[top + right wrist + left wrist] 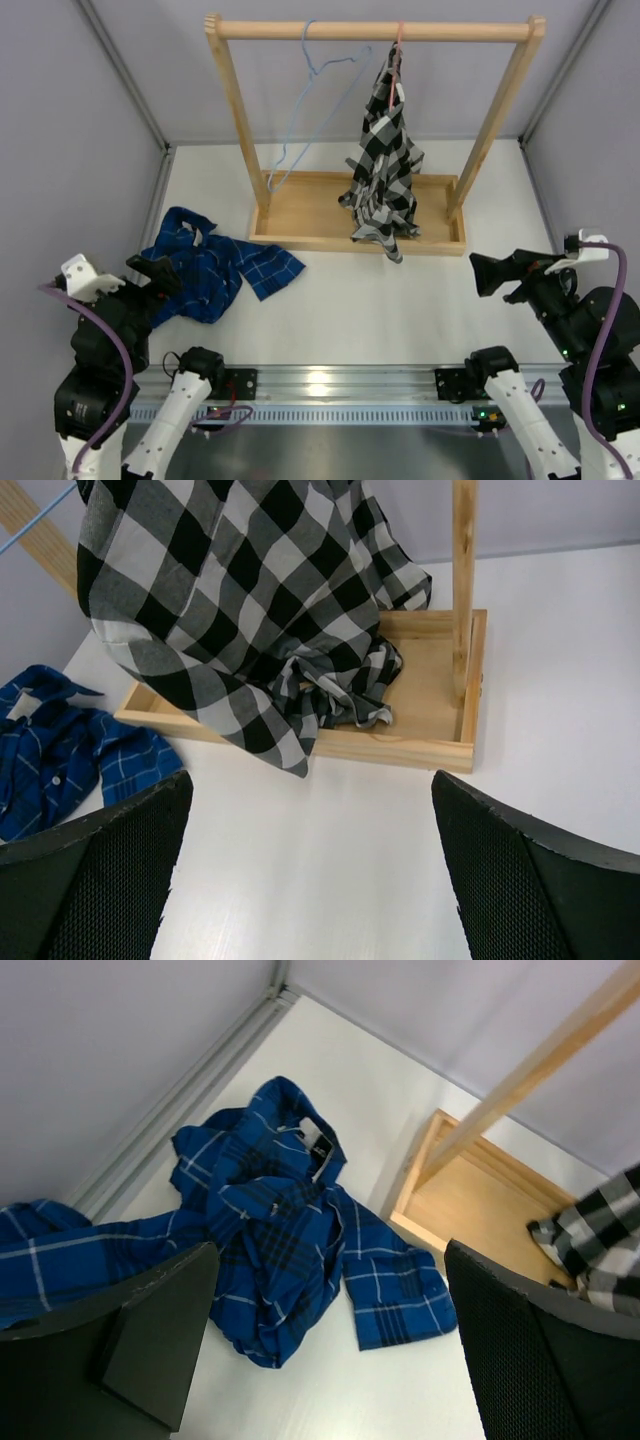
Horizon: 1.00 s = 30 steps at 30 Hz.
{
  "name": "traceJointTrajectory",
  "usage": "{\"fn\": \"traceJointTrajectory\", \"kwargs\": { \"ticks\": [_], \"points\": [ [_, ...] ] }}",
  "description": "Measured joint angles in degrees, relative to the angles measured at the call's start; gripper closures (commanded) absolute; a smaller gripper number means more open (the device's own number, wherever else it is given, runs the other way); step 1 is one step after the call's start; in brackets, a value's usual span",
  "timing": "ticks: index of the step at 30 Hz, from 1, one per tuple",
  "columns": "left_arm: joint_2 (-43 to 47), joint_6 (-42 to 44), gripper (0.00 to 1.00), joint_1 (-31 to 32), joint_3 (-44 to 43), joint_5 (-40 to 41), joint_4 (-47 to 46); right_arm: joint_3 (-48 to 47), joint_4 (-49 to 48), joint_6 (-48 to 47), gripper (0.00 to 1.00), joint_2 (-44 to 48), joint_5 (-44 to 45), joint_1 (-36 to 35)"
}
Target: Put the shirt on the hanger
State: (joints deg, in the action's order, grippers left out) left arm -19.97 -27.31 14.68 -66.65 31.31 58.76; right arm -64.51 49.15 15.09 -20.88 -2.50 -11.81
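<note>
— Item one, arms: how are yours sitting?
— Your left gripper (pixel 152 278) is hovering over the shirt's (pixel 215 268) edge, jaws apart. Your right gripper (pixel 497 277) is hanging well away, jaws also apart.
— Item two, shirt and hanger?
— The shirt is lying crumpled on the table (pixel 400 300). The hanger (pixel 312 100) is hanging from the rack (pixel 236 115).

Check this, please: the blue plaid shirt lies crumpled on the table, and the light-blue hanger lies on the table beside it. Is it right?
One detail is wrong. The blue plaid shirt does lie crumpled on the table, but the light-blue hanger hangs empty from the top bar of the wooden rack, not on the table. The top external view shows it.
</note>
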Motion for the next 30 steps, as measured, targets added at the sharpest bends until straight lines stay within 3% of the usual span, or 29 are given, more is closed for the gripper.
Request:
{"fn": "traceJointTrajectory", "kwargs": {
  "ticks": [7,15,23,27,28,30],
  "points": [
    [-5.57,-10.56,0.02,0.00,5.11,10.12,-0.70,4.39,-2.10,0.35,0.00,3.30,-3.45,0.00],
    [-32.87,-31.47,0.03,-1.33,12.31,15.76,-1.16,9.77,-4.74,3.04,0.00,3.17,-7.93,0.00],
    [-45.48,-39.08,0.06,-8.85,13.73,19.21,-2.75,15.04,-6.95,4.02,0.00,3.10,-10.75,0.00],
    [-49.22,-39.01,0.15,-10.14,13.73,20.63,-5.49,16.44,-7.56,4.26,0.00,3.10,-12.02,0.00],
    [-50.36,-38.82,0.25,-10.97,13.73,20.55,-6.51,16.50,-7.58,4.31,0.00,3.13,-12.28,0.00],
    [-52.74,-38.42,0.33,-12.85,13.75,19.91,-8.74,16.50,-7.72,4.28,0.01,3.13,-12.68,0.00]
  ]
}}
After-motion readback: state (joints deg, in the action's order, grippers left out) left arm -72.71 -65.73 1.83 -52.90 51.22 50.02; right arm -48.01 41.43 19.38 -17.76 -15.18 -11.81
